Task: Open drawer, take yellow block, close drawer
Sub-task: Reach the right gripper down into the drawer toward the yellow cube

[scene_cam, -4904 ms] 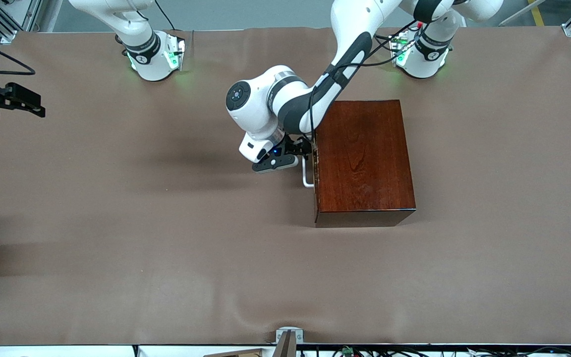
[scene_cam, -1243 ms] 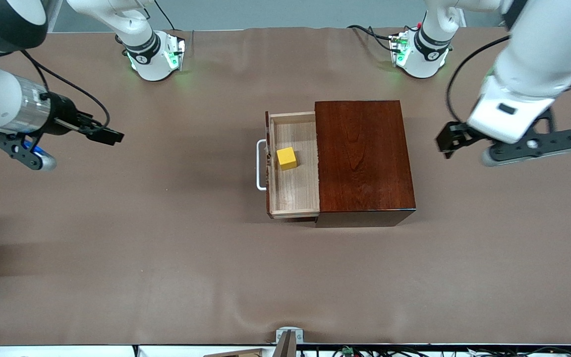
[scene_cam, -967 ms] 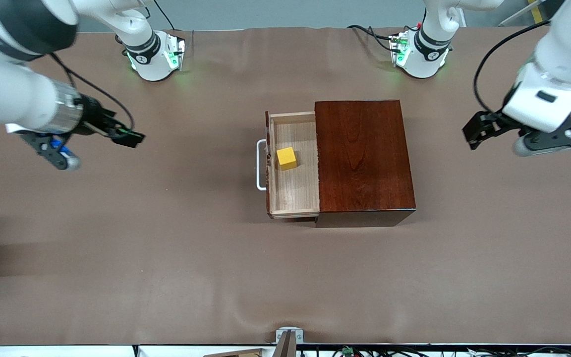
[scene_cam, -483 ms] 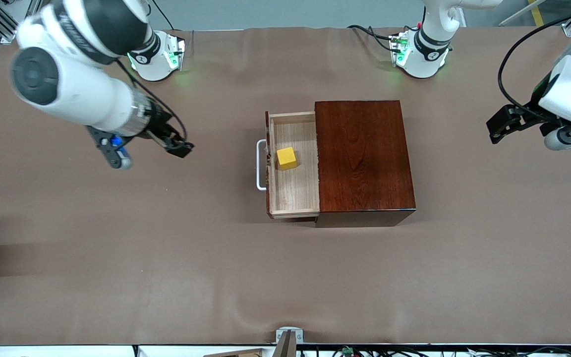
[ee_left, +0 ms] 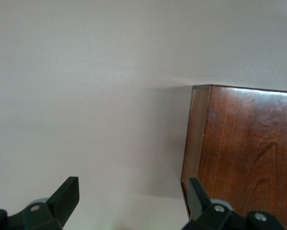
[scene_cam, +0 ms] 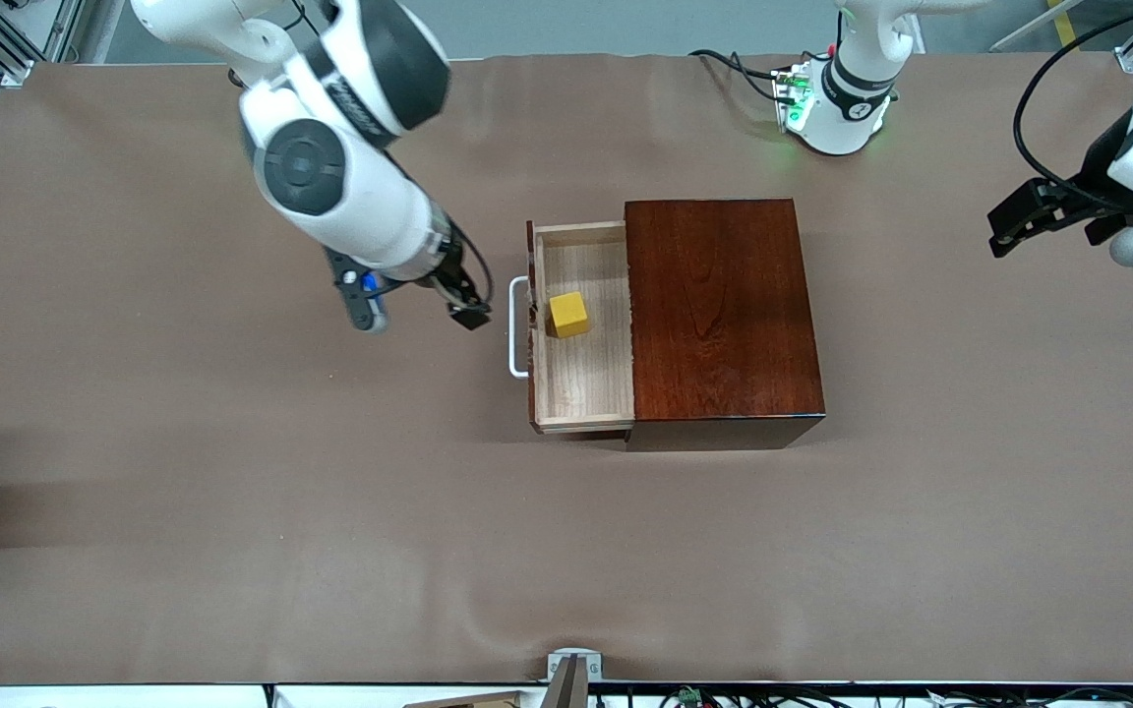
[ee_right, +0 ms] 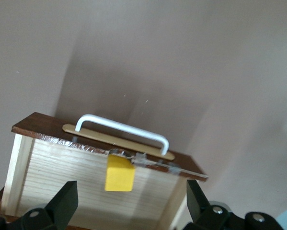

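Observation:
The drawer point(scene_cam: 581, 393) stands pulled out of the dark reddish-brown box point(scene_cam: 724, 315), with its white handle point(scene_cam: 517, 329) toward the right arm's end of the table. The yellow block point(scene_cam: 568, 314) sits in the drawer close to the handle side. My right gripper point(scene_cam: 465, 307) is open and empty, up over the table just beside the handle. Its wrist view shows the handle point(ee_right: 126, 129), the block point(ee_right: 120, 176) and the drawer's wood floor point(ee_right: 62, 165) between its spread fingers point(ee_right: 66, 199). My left gripper point(scene_cam: 1009, 226) is open and empty, over the table at the left arm's end. Its wrist view shows the box point(ee_left: 248, 153).
A brown cloth point(scene_cam: 232, 511) covers the table. The two arm bases stand along the edge farthest from the front camera, the left arm's point(scene_cam: 837, 103) nearly in line with the box.
The drawer, shut 4.9 s ago with the left gripper at its handle, now stands open. The right arm has swung in to the handle. The left arm has drawn back toward its end.

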Robot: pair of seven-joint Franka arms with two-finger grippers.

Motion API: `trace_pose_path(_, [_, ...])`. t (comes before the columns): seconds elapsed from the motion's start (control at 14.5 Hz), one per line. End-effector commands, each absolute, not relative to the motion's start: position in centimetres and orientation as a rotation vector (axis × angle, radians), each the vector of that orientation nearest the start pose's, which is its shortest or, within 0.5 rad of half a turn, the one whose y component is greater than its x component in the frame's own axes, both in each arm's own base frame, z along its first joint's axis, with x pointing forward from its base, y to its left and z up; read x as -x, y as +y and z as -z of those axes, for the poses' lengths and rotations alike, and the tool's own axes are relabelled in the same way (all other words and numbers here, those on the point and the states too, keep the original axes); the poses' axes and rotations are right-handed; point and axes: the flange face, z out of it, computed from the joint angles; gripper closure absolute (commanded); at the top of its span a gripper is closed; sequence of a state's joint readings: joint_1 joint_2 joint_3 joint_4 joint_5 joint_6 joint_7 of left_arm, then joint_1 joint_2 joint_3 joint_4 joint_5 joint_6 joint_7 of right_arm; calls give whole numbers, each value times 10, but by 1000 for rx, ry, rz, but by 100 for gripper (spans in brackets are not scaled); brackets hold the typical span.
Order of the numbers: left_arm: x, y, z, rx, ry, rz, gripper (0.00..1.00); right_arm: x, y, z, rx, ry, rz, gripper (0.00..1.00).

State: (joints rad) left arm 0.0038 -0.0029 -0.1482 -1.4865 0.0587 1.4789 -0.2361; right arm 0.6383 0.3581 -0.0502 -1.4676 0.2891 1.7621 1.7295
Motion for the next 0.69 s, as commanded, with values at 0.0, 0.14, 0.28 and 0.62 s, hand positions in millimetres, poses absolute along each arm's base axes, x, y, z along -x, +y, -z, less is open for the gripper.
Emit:
trace_pose_path(0.0, [-518,-78,-657,3100,-118,24,0,-529,421,-458,2454,1817,-405,0])
trace_pose_path(0.14, [-512,-83,-661,3100,-104,36,0,-525,436,-445,2410,1875,-394,0])
trace_pose_path(0.28, [-510,-84,-666,3097,-100,46,0,-517,451,-431,2413,1903,-379,0])
trace_pose_path(0.62, [-511,-84,-664,3095,-97,40,0,-503,483,-395,2370,1978,-357,0])
